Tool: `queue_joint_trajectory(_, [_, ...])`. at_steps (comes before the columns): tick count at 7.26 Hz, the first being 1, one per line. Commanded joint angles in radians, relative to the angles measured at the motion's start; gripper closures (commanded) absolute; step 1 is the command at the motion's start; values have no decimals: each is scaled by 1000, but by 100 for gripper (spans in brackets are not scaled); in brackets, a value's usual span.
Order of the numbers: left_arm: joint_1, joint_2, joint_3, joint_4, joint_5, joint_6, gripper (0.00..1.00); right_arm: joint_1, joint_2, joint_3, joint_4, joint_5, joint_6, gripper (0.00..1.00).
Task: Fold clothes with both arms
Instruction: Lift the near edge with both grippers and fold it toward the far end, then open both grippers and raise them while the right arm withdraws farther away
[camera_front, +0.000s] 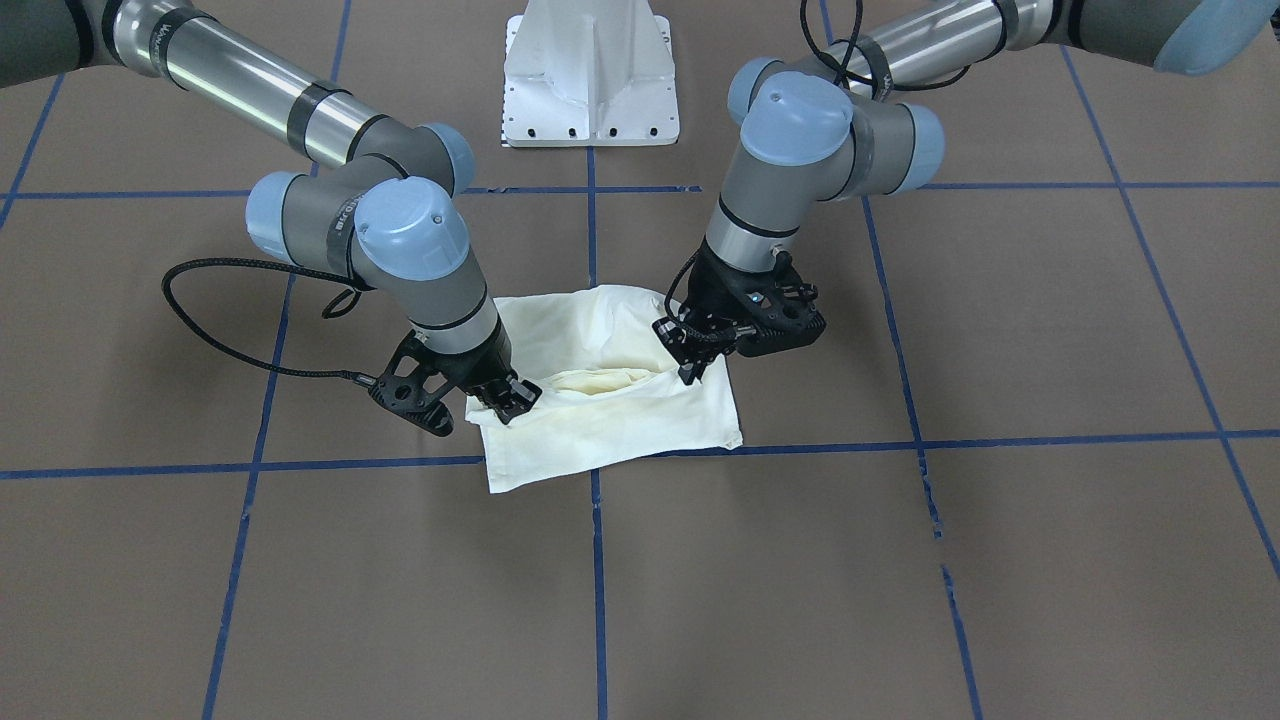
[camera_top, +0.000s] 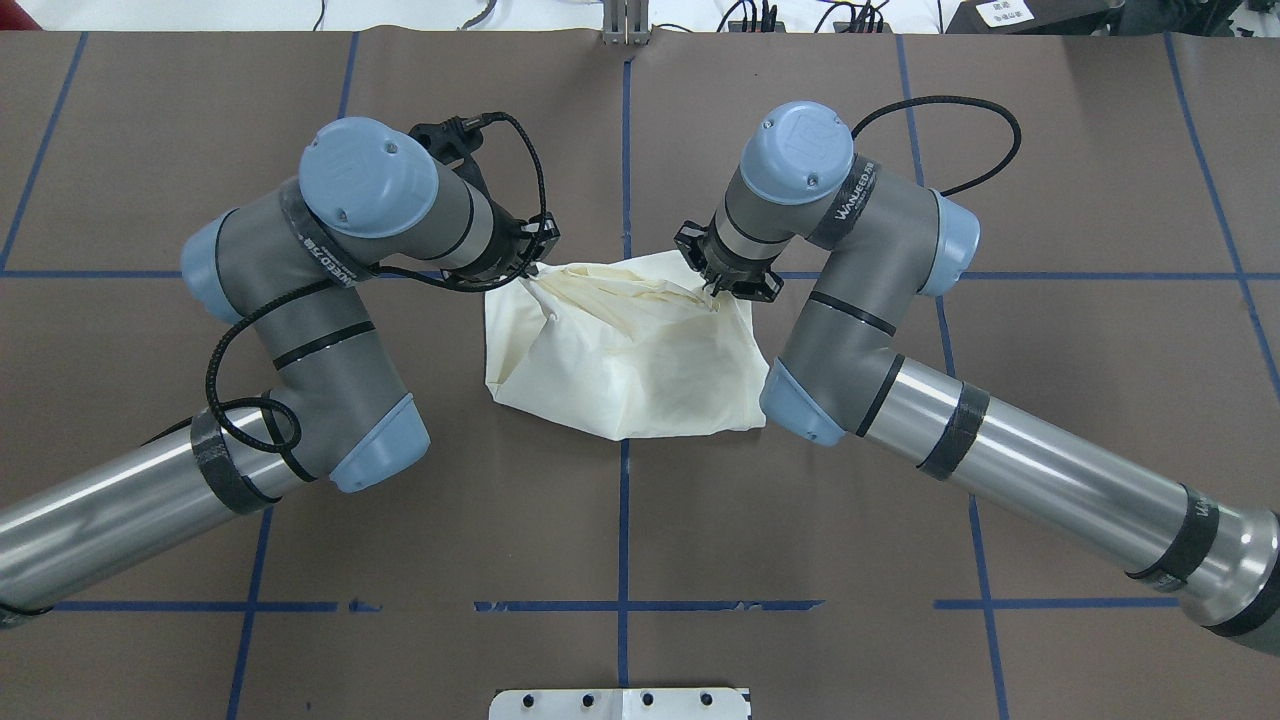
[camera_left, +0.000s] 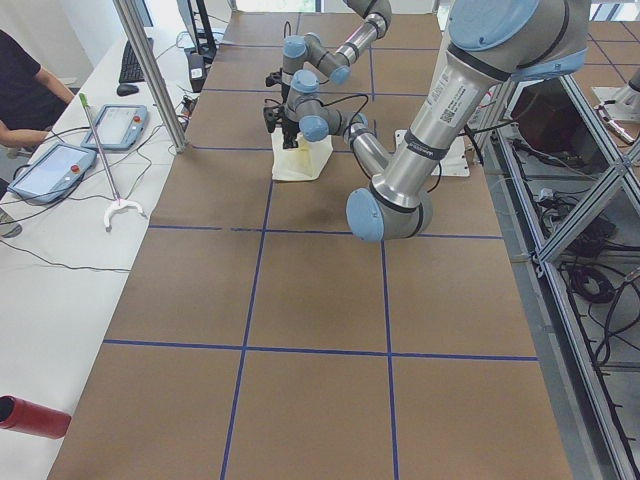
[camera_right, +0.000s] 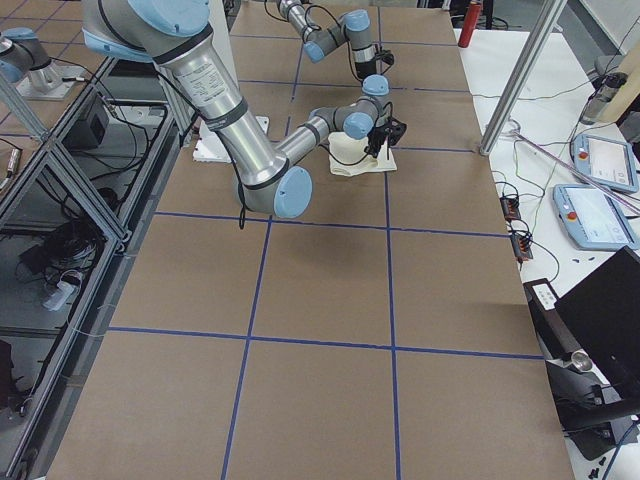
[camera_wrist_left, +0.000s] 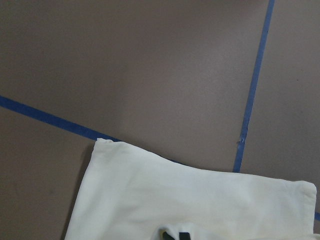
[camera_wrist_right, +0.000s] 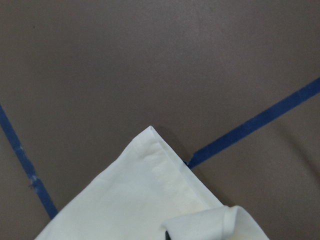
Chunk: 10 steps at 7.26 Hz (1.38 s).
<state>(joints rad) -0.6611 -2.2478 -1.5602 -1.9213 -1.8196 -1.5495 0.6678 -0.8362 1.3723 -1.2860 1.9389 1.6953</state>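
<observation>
A wide brown bench fills the room's middle, marked into large squares by blue tape lines. Along one long side stands a white side desk with two handheld control panels and loose cables; a person in a dark top sits at its edge, only partly in view.

Two grey arms with light-blue joint caps reach in from the robot's side. The left arm and the right arm bend toward each other over the centre of the bench. Between their bases sits a white metal pedestal.

The cream-white shirt lies at the bench's centre as a folded bundle, across a crossing of the tape lines, with its plain side up. The edge farthest from the robot is raised and stretched between the two arms, and creases fan out from each grip.

The left tool is pressed together on one end of that raised edge. The right tool pinches the other end.

A dark band on the right arm carries white lettering that reads "WANFEED"; the smaller print beside it is too small to read.
</observation>
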Motion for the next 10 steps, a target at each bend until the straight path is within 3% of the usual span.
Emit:
queue_joint_trajectory(1, [-25,-10,19,-2,0,25,100,-1,-1,-12,-1,-2,-8,1])
queue_joint_trajectory(2, [-28,-33,32,4,3,0,100,21,2,-12,1,5,-38,0])
queue_joint_trajectory(4, [-41,-38,63,-2,32,9,95,119,2,-4,1,162,-87,0])
queue_joint_trajectory(6, [-51,-44,101,-2,34,84,36,186,-12,-1,1,254,-153,0])
queue_joint_trajectory(7, [-61,-44,108,-1,34,147,0,190,-21,4,1,256,-164,0])
queue_joint_trajectory(8, [-74,-44,105,-4,28,184,0,190,-24,10,-1,258,-166,0])
queue_joint_trajectory(10, [-63,2,76,-159,20,177,0,208,-62,60,-4,259,-202,0])
